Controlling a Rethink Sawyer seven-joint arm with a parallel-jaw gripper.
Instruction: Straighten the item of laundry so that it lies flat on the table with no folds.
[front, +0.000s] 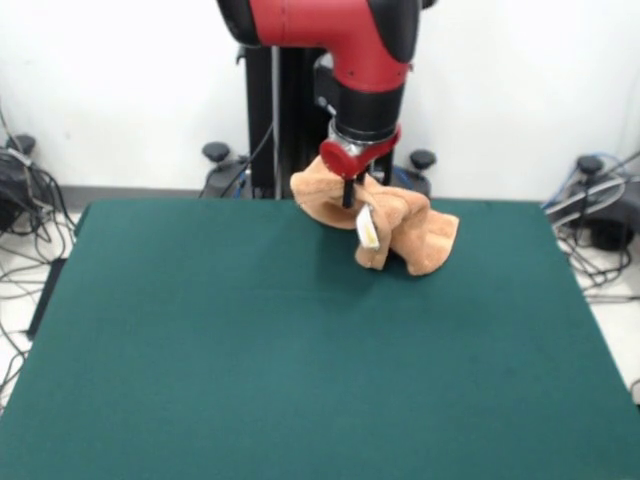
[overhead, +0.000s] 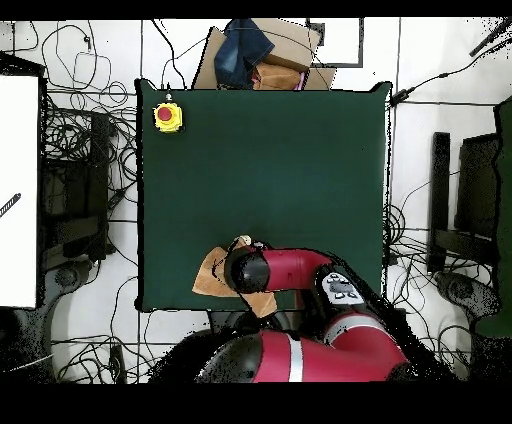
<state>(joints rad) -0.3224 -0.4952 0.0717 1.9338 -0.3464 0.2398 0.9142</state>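
The peach-orange towel (front: 410, 228) is bunched up at the far side of the green table (front: 300, 380), near the robot's pedestal. My gripper (front: 352, 196) comes down from above and is shut on the towel's upper folds, holding that part raised. The rest hangs in crumpled folds to the right, and its lowest part reaches the table top. A small white tag (front: 368, 228) dangles in front. In the overhead view the arm's end (overhead: 246, 270) covers the gripper. The towel (overhead: 209, 273) shows on either side of it, near the table's (overhead: 300, 180) bottom edge.
A yellow box with a red button (overhead: 167, 117) sits at the table's top left corner in the overhead view. A cardboard box with dark cloth (overhead: 255, 55) lies beyond the top edge. Cables and equipment (front: 25, 200) lie on the floor around the table.
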